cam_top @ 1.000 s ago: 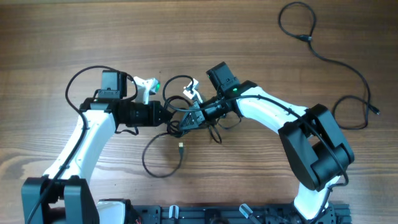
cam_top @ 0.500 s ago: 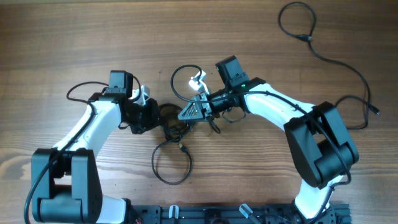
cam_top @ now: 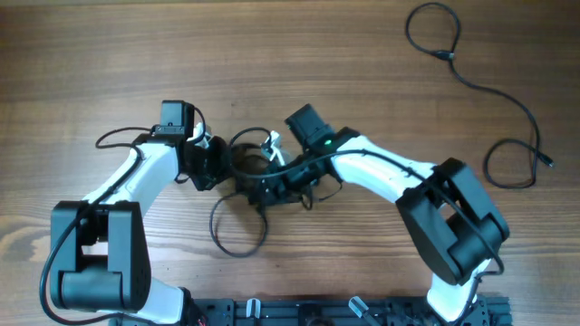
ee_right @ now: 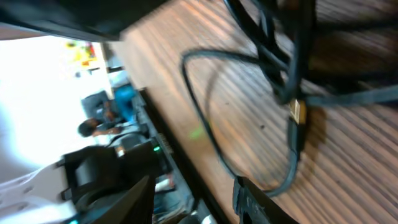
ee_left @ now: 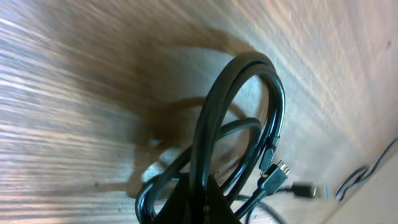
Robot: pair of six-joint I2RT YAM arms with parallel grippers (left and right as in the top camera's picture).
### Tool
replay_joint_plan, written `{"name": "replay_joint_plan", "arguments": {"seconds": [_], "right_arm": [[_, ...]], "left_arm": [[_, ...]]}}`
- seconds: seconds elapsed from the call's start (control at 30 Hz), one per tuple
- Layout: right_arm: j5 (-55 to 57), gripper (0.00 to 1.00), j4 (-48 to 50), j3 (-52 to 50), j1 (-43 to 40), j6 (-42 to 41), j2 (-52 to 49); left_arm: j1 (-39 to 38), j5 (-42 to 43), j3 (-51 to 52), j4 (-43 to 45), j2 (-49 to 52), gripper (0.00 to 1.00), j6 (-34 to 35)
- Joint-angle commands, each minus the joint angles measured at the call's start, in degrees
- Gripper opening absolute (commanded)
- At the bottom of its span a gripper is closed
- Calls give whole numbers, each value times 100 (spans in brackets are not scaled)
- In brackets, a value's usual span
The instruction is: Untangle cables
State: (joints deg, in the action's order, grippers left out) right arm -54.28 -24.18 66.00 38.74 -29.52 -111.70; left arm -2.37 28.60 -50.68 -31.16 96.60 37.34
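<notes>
The cables (cam_top: 243, 165) are a small black tangle at the table's middle, with one loop (cam_top: 237, 243) trailing toward the front. My left gripper (cam_top: 225, 166) is at the tangle's left side. In the left wrist view it (ee_left: 202, 183) is shut on a doubled black cable loop (ee_left: 242, 78), with small plugs (ee_left: 273, 174) hanging beside it. My right gripper (cam_top: 265, 192) is at the tangle's front right. In the right wrist view its fingers (ee_right: 196, 196) are apart with nothing between them, above a cable loop (ee_right: 205, 118) and a gold-tipped plug (ee_right: 297, 113).
A separate long black cable (cam_top: 489, 91) lies at the back right, looped at both ends. A small white part of my right gripper sticks up behind the tangle. The arm bases and a black rail (cam_top: 299, 312) line the front edge.
My right gripper has swung from behind the tangle to its front right and now shows its fingers apart. The front loop has shifted left. My left gripper has come lower.
</notes>
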Motion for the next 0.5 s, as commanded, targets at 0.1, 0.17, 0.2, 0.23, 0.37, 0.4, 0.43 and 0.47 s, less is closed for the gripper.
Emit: {"name": "replay_joint_plan", "arguments": {"seconds": [0.1, 0.17, 0.2, 0.23, 0.37, 0.4, 0.43, 0.47], "right_arm": [[2332, 42, 144, 24, 466, -1008, 144], [3156, 40, 212, 24, 542, -1298, 144], [3296, 39, 308, 24, 544, -1316, 144], [3364, 39, 409, 24, 544, -1314, 144], [3810, 36, 767, 24, 544, -1425, 144], [3958, 35, 787, 24, 544, -1456, 144], [4142, 33, 815, 24, 544, -1438, 144], [4284, 31, 881, 24, 542, -1388, 144]], "left_arm": [[249, -101, 9, 208, 76, 4, 1110], [249, -103, 9, 24, 76, 4, 1036], [249, -103, 9, -55, 74, 4, 896], [249, -103, 9, -125, 74, 4, 739], [249, -151, 9, -581, 74, 6, -413], [249, -175, 9, -715, 76, 7, -581], [249, -223, 9, -896, 74, 11, -778], [249, -345, 9, -1036, 74, 20, -916]]}}
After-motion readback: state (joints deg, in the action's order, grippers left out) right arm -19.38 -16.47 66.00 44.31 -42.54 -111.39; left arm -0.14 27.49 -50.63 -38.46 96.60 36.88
